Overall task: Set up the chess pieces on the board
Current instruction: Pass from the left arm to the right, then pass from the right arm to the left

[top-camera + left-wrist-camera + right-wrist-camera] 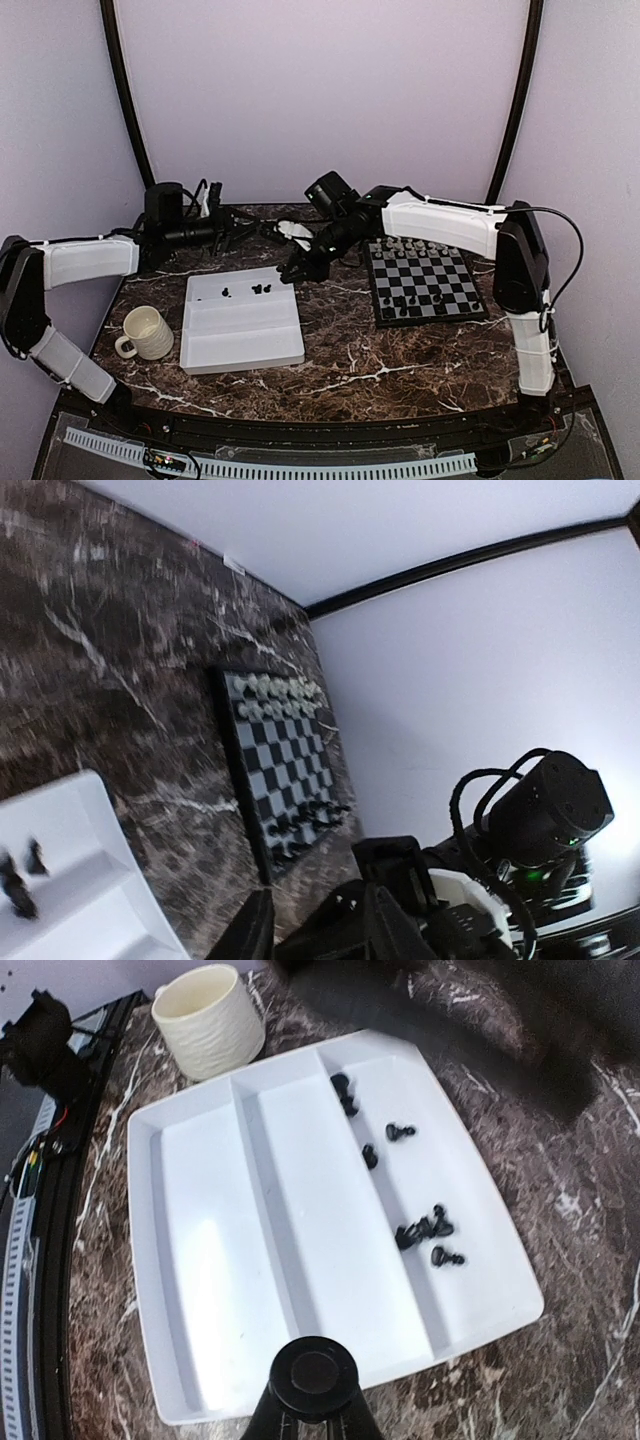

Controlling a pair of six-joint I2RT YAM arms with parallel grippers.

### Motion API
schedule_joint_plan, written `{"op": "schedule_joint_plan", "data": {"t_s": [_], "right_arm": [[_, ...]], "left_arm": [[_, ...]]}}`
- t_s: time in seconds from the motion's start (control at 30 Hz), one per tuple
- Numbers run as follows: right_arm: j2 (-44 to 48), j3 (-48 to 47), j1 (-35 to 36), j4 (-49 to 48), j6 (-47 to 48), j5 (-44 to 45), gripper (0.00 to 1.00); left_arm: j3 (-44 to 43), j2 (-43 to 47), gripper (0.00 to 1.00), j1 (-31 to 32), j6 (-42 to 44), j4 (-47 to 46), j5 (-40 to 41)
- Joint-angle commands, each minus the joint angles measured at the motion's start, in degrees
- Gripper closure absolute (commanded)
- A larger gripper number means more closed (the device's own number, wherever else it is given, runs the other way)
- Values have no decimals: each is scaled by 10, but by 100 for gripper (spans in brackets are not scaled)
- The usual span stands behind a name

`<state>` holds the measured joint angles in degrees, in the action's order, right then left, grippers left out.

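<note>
The chessboard (432,276) lies at the right, with white chessmen (414,246) along its far rows and several black ones (418,303) on its near rows. More black chessmen (425,1230) lie loose in the far compartment of the white tray (240,340). My right gripper (297,268) hovers over the tray's far right corner. In the right wrist view it (314,1400) is shut on a black piece (315,1372), whose round base faces the camera. My left gripper (232,233) is open and empty, behind the tray, above the table.
A cream mug (145,333) stands left of the tray. The left wrist view shows the board (285,770), a corner of the tray (90,860) and the right arm's wrist camera (545,805) close by. The table is dark marble.
</note>
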<state>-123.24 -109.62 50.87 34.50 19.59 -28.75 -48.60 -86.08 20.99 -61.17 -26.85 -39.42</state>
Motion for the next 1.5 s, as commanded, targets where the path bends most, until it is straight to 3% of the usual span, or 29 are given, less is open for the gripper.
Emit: {"op": "schedule_joint_plan", "data": {"t_s": [0.0,0.07,0.17,0.23,0.37,0.47,0.7,1.03,1.47], "right_arm": [[60,28,-7,113,82,-51,100],[69,42,-10,154,106,-87,100],[71,47,-11,240,157,-132,100],[65,39,-12,292,189,-148,100],[51,16,-14,363,228,-161,100],[50,3,-19,371,220,-172,100],[40,-30,-23,375,201,-199,100],[29,-46,-24,369,192,-219,100],[33,-39,-24,371,195,-229,100]], "left_arm": [[-27,125,66,10,364,170,80],[46,195,63,20,436,75,69],[136,290,52,50,556,9,47],[133,306,50,65,621,36,18],[91,280,49,73,661,142,-37],[85,248,49,100,646,143,-65],[107,164,50,152,514,-2,-114],[127,79,47,214,394,-170,-87],[116,16,49,225,345,-228,-67]]}}
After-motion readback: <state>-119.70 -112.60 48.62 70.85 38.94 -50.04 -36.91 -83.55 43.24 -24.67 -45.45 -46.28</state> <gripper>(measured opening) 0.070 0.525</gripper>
